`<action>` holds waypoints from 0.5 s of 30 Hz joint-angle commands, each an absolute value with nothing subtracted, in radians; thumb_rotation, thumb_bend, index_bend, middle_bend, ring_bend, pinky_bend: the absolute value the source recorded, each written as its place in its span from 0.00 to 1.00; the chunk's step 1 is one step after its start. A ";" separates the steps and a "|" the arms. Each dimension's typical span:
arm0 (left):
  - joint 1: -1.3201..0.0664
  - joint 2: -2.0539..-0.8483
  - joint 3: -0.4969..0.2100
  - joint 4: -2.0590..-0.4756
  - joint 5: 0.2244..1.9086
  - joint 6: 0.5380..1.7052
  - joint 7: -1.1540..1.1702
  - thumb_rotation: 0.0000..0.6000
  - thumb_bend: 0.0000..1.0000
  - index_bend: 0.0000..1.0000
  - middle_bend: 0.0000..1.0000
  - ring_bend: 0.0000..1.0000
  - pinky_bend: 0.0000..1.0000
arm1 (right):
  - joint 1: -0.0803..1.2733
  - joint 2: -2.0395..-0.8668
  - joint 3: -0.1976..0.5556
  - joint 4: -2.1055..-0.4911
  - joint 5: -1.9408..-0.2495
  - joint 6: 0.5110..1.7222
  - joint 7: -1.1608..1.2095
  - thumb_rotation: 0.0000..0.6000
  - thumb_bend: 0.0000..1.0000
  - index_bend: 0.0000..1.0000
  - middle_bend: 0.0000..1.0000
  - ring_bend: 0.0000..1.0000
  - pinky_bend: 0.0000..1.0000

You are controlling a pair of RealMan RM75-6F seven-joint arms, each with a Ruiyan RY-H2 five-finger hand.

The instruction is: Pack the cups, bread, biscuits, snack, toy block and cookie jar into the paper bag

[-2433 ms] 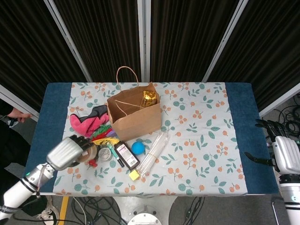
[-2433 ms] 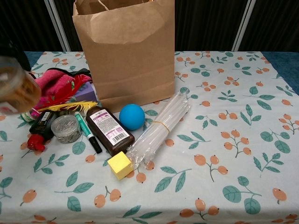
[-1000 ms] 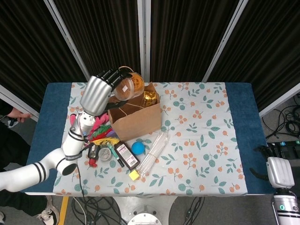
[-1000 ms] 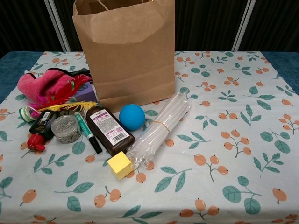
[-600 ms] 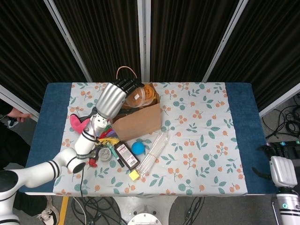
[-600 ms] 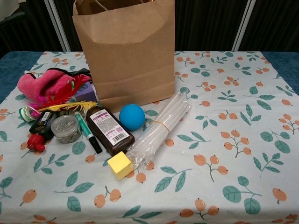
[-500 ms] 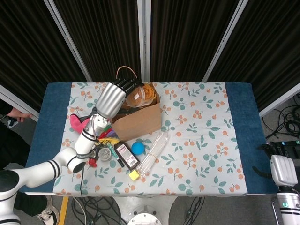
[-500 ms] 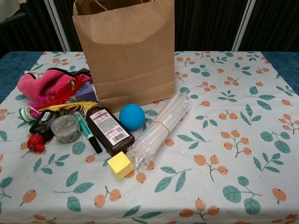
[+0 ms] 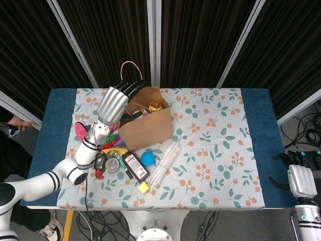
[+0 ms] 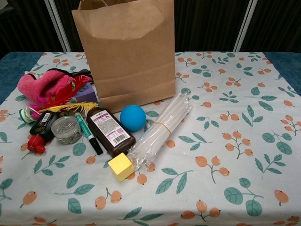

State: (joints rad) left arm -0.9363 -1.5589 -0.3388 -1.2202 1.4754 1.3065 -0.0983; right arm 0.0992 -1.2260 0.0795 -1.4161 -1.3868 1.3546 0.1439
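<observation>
The brown paper bag (image 9: 146,126) stands open at the table's back left; the chest view shows its front wall (image 10: 127,52). My left hand (image 9: 113,104) hovers over the bag's left rim with fingers spread and nothing in it. Something wrapped in gold (image 9: 154,105) shows inside the bag; the cookie jar is partly out of sight. A sleeve of clear cups (image 9: 164,161) (image 10: 160,129) lies in front of the bag, with the yellow toy block (image 9: 144,187) (image 10: 121,166) at its near end. My right hand (image 9: 301,179) hangs off the table's right edge, holding nothing.
Left of the cups lie a blue ball (image 10: 132,117), a brown bottle (image 10: 110,131), a green marker (image 10: 88,133), a tin of clips (image 10: 66,129), a small red-capped bottle (image 10: 39,132) and a pink cloth (image 10: 43,86) with feathers. The floral tablecloth (image 9: 215,150) covers the middle of the table.
My left hand carried the cookie jar from the table's front left up over the bag. The jar has left the hand and dropped partly from sight, and the bag's rim and handle have shifted.
</observation>
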 commanded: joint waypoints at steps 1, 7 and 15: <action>-0.933 -1.539 -0.348 -1.247 1.488 1.330 -0.094 1.00 0.11 0.27 0.35 0.35 0.38 | 0.100 -1.220 0.083 -1.424 -1.387 1.357 0.147 1.00 0.08 0.33 0.24 0.09 0.04; -0.902 -1.443 -0.374 -1.352 1.504 1.388 -0.007 1.00 0.11 0.27 0.35 0.35 0.37 | 0.104 -1.198 0.096 -1.456 -1.392 1.368 0.143 1.00 0.08 0.33 0.24 0.09 0.03; -0.653 -1.208 -0.273 -1.478 1.389 1.431 0.209 1.00 0.11 0.32 0.32 0.28 0.32 | 0.091 -1.181 0.119 -1.469 -1.440 1.463 0.165 1.00 0.08 0.32 0.21 0.05 0.00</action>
State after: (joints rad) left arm -0.7594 -1.2981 -0.3289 -1.4371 1.4456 1.4075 0.1557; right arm 0.0977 -1.1838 0.1117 -1.4725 -1.4193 1.4298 0.1592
